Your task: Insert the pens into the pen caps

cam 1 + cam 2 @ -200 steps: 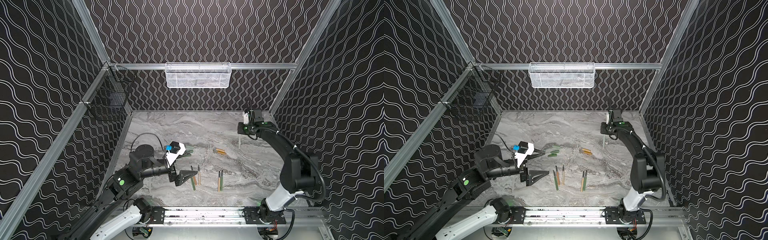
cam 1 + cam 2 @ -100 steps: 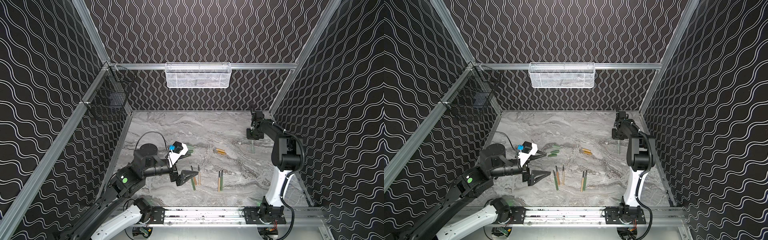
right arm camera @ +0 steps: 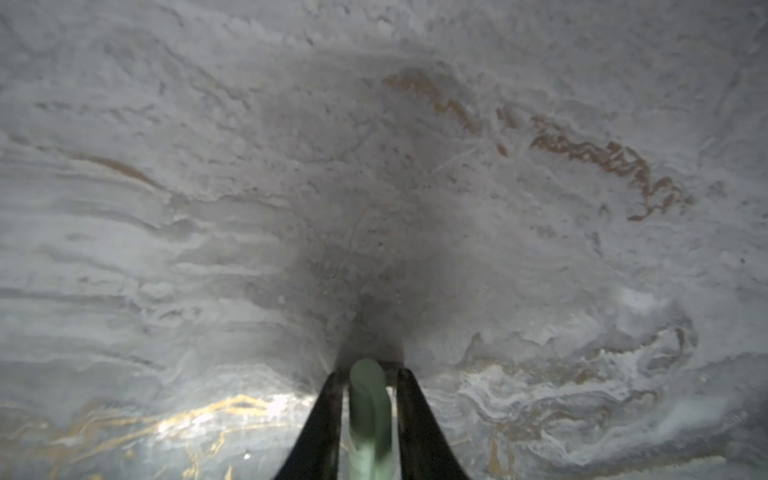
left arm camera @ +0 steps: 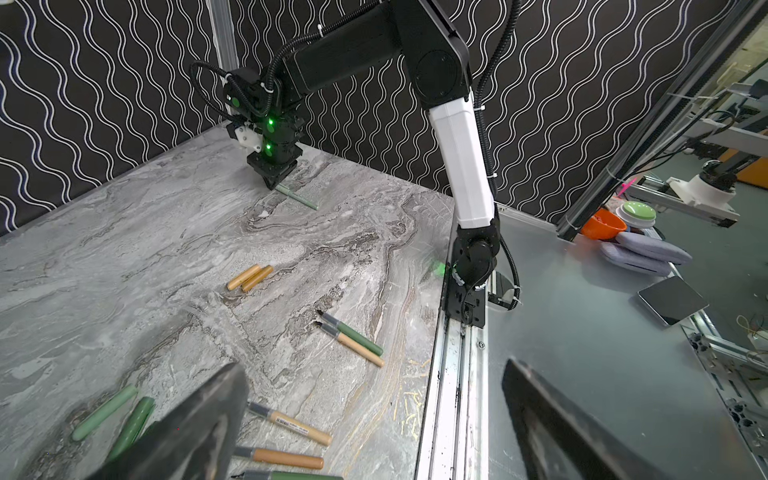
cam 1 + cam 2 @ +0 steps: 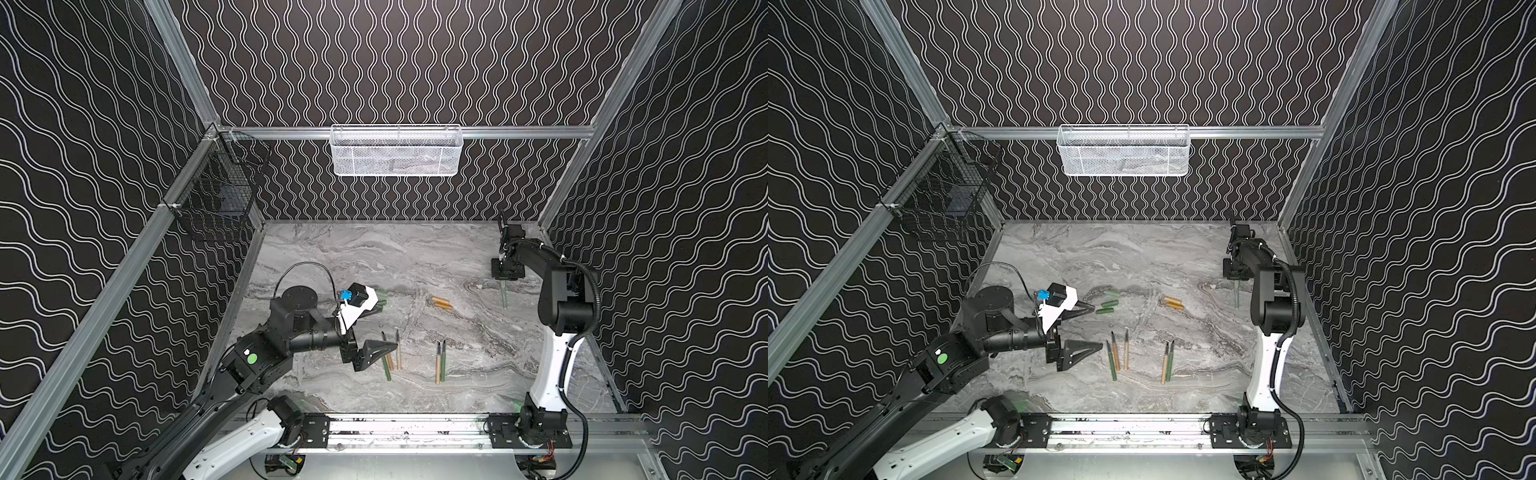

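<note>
My right gripper (image 5: 505,277) (image 3: 368,372) is low over the table at the far right, its jaws slightly open with slim gaps either side of a pale green pen (image 5: 504,296) (image 3: 368,415) lying there. My left gripper (image 5: 1098,327) (image 4: 374,370) hovers wide open and empty at the left. Just right of it lie three pens (image 5: 1116,357), with two more pens (image 5: 1167,361) further right. Three green pen caps (image 5: 1108,302) sit beyond the left gripper, and two orange pen caps (image 5: 1173,302) (image 4: 249,277) lie mid-table.
A white mesh basket (image 5: 395,151) hangs on the back wall and a black wire basket (image 5: 216,203) on the left wall. The arms' rail (image 5: 407,428) runs along the table's front edge. Patterned walls enclose the marble table (image 5: 374,257).
The right gripper swung to the far right and came down with the pale green pen, then its jaws parted off it. The left arm crept slightly right, still open.
</note>
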{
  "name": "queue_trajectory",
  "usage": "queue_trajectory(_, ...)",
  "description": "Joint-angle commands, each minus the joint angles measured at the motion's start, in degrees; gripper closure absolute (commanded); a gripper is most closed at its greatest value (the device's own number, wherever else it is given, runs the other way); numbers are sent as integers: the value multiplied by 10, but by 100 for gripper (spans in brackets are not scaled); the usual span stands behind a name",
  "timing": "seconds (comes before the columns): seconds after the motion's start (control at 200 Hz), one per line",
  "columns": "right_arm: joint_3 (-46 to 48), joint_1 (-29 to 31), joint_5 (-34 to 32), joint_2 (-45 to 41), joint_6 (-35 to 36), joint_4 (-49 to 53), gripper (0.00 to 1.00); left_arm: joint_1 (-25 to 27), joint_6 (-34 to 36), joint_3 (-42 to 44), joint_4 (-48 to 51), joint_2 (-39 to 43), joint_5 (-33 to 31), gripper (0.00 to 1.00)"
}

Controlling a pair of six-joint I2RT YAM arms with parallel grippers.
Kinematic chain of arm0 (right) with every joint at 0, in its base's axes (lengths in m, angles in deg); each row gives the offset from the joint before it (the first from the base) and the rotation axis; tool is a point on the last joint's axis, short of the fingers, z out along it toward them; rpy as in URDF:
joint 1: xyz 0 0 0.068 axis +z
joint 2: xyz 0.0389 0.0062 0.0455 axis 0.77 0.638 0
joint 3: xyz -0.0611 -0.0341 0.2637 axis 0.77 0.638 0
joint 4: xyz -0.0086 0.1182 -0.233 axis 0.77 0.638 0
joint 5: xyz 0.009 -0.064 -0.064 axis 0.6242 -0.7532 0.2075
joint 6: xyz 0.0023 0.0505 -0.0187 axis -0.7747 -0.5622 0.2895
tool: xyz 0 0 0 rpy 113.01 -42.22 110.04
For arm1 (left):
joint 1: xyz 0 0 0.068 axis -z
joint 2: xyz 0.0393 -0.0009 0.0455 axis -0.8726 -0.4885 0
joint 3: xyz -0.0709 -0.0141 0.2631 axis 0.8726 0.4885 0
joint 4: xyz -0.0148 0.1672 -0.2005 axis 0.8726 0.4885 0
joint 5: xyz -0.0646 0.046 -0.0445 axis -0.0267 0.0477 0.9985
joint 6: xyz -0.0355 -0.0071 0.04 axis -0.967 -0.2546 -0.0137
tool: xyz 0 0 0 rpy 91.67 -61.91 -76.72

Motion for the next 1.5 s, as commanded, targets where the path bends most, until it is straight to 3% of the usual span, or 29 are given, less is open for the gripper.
queue_trajectory(0.0, -1, 0, 17, 8, 4, 16, 67, -1, 6, -4, -14, -3, 9, 1)
queue_trajectory(0.165, -10, 0, 25, -1, 3, 21, 59, -1, 2, -1, -18, -3, 12, 1)
queue_trajectory(0.44, -20, 0, 54, -49, -5, 30, 33, -2, 2, -5, -18, -9, 12, 1)
queue_trajectory(0.631, 0, 11, 73, -121, -29, 18, 4, -2, -6, 1, -26, -4, 8, 1)
queue_trajectory(0.776, 45, 23, 137, -194, -50, -16, 1, -3, -8, 0, -28, -7, -4, 1)
queue_trajectory(0.951, 153, 68, 215, -281, -66, -90, 1, -4, -23, 1, -36, -12, -72, 1)
queue_trajectory(1.256, 332, 225, 162, -402, -63, -181, 1, -6, -28, -3, -48, -29, -152, 1)
queue_trajectory(1.391, 395, 288, 167, -425, -85, -211, 1, -7, -5, -11, -36, -23, -220, 1)
queue_trajectory(1.497, 421, 322, 158, -427, -95, -219, 1, -8, 16, -31, -13, -35, -233, 1)
